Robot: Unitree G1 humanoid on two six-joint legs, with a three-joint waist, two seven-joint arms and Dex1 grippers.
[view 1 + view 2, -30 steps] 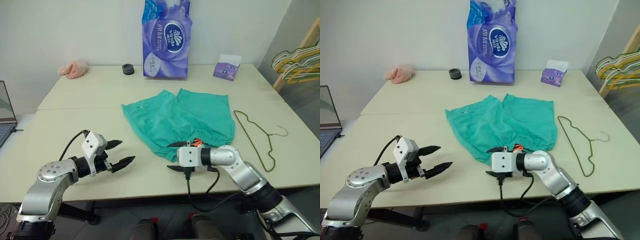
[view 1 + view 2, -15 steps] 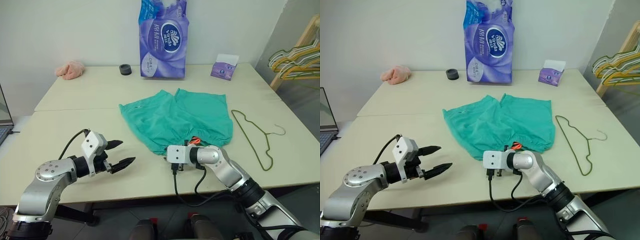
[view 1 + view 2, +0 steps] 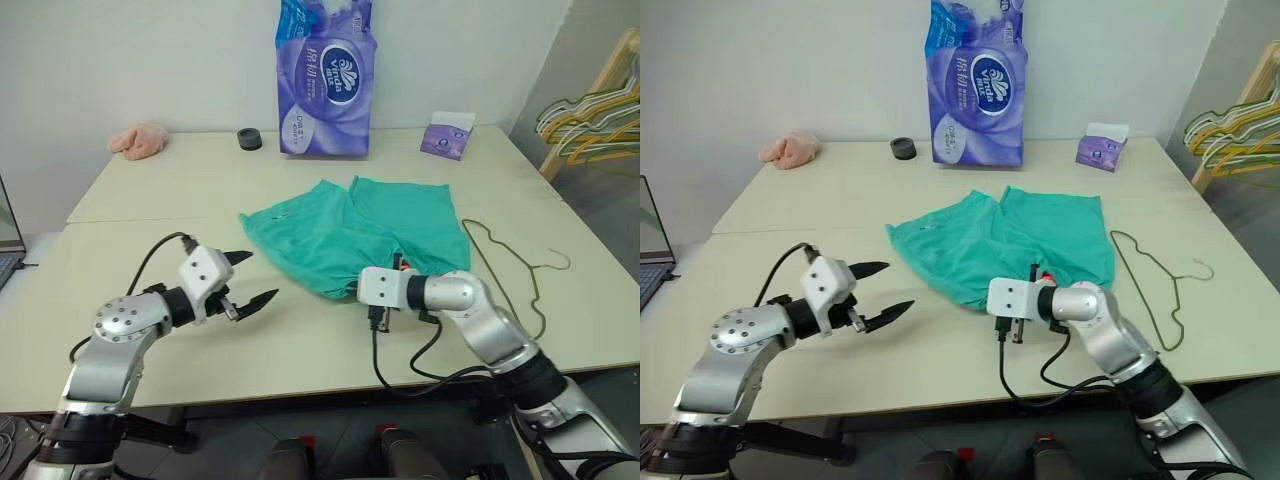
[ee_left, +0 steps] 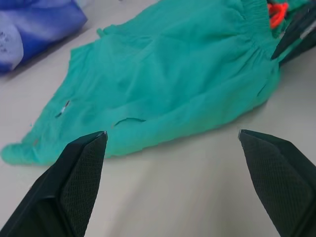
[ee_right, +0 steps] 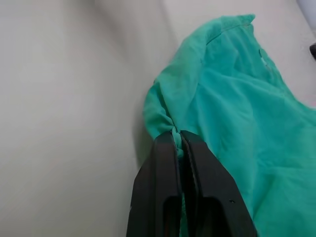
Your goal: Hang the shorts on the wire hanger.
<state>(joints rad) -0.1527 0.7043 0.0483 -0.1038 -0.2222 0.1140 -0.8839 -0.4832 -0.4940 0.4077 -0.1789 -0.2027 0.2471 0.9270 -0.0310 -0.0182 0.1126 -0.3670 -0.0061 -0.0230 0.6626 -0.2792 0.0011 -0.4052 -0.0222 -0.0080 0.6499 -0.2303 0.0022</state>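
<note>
1. My right pincer (image 5: 177, 136) is clenched on the gathered waistband edge of the shorts (image 3: 370, 228), cloth pinched between its fingers.
2. My left pincer (image 3: 252, 277) is released, fingers spread wide, hovering just beside the shorts' near left edge without touching.
3. The shorts lie spread on the table (image 3: 150, 220).
4. The wire hanger (image 3: 520, 275) lies flat just right of the shorts.
</note>
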